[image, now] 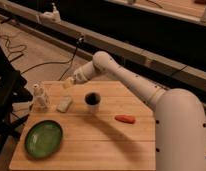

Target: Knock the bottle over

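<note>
The bottle (41, 96) is small, whitish and translucent with a white cap. It stands upright near the left edge of the wooden table (96, 140). My gripper (67, 84) is at the end of the white arm, above the table's far left part. It is to the right of the bottle and a little behind it, apart from it.
A flat white oblong block (64, 103) lies just right of the bottle. A white cup with dark contents (92, 101) stands mid-table. A green plate (43, 138) is at the front left. An orange-red item (125, 119) lies to the right. Cables lie on the floor at the left.
</note>
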`<state>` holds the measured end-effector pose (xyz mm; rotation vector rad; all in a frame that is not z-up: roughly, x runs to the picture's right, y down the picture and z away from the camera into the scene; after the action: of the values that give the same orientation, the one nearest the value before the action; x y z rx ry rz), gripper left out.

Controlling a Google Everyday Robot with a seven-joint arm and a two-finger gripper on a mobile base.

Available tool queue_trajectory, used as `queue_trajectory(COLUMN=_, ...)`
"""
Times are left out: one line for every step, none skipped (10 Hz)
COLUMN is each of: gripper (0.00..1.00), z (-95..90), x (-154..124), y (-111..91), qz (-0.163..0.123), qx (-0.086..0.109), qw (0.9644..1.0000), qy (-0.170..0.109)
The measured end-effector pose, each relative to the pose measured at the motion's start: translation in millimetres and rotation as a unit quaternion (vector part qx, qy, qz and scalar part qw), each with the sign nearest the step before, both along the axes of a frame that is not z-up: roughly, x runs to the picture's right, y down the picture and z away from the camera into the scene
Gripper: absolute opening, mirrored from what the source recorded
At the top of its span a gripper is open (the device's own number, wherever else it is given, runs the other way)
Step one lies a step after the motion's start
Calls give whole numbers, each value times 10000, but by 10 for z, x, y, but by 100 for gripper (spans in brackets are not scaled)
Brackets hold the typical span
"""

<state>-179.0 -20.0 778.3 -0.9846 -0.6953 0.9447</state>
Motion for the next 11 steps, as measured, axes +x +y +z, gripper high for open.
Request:
queue_trajectory(gripper=0, z=-8, x=-27, y=7, qz=-12, qx=-5, qw=10000, qy=-18)
queue_trajectory(gripper=0, z=-3, x=-11, y=4, qz=-9, qx=0, qw=10000, qy=-5)
queue_trajectory(gripper=0, z=16, x=20, y=11, qz=-28, qx=15, qw=10000, qy=35)
queue_trajectory(gripper=0, z=57, x=10, y=4, qz=-34, qx=14, qw=10000, qy=63)
queue_trajectory(gripper=0, z=138, x=-35, y=1, qz=-44, qx=3, qw=10000, qy=77)
queue_trajectory(gripper=0, z=184, x=-79, y=-15, qz=-58, qx=0, qw=10000, qy=69)
queue_trajectory(gripper=0, z=274, x=-180, y=-26, qz=-132, qx=10, qw=9999, qy=24)
queue_trajectory(gripper=0, z=314, x=-280, y=-59, qz=-177, qx=36, qw=9998, qy=-37)
queue_trajectory(gripper=0, z=372, x=-403, y=-109, qz=-216, qx=81, qw=9997, qy=-118)
queue_trajectory(gripper=0, z=407, x=-493, y=-171, qz=-205, qx=127, qw=9995, qy=-185)
queue_trajectory(gripper=0, z=444, x=-575, y=-228, qz=-183, qx=178, qw=9994, qy=-249)
